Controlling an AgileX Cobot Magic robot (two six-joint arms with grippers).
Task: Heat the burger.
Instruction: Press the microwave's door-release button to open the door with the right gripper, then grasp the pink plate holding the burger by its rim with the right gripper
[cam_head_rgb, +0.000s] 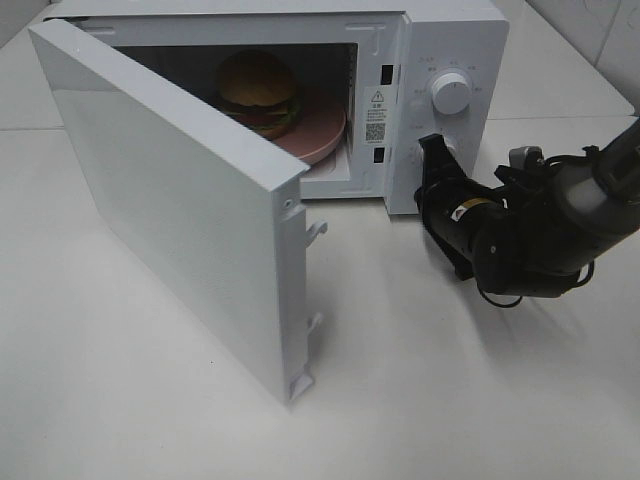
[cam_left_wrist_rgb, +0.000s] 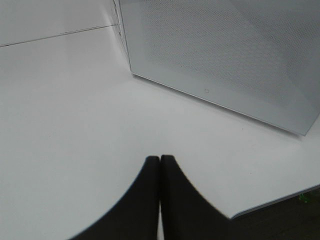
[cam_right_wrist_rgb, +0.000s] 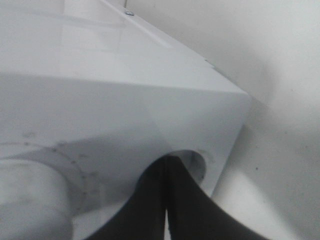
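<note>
The burger (cam_head_rgb: 257, 90) sits on a pink plate (cam_head_rgb: 318, 135) inside the white microwave (cam_head_rgb: 455, 35). The microwave's door (cam_head_rgb: 170, 210) stands wide open toward the front left. My right gripper (cam_head_rgb: 432, 148) is shut and empty. Its tips are at the lower knob of the control panel, below the upper knob (cam_head_rgb: 451, 92). In the right wrist view the shut gripper (cam_right_wrist_rgb: 167, 160) points at a round knob (cam_right_wrist_rgb: 197, 167) on the panel. My left gripper (cam_left_wrist_rgb: 160, 159) is shut and empty above the table, facing the door's dotted outer face (cam_left_wrist_rgb: 225, 55). It is out of the exterior view.
The white table (cam_head_rgb: 480, 400) spreads around the microwave. The open door juts far out over the front left, with its latch hooks (cam_head_rgb: 315, 230) on the free edge. The table's front edge (cam_left_wrist_rgb: 280, 202) shows in the left wrist view. A tiled wall (cam_head_rgb: 600, 30) stands behind.
</note>
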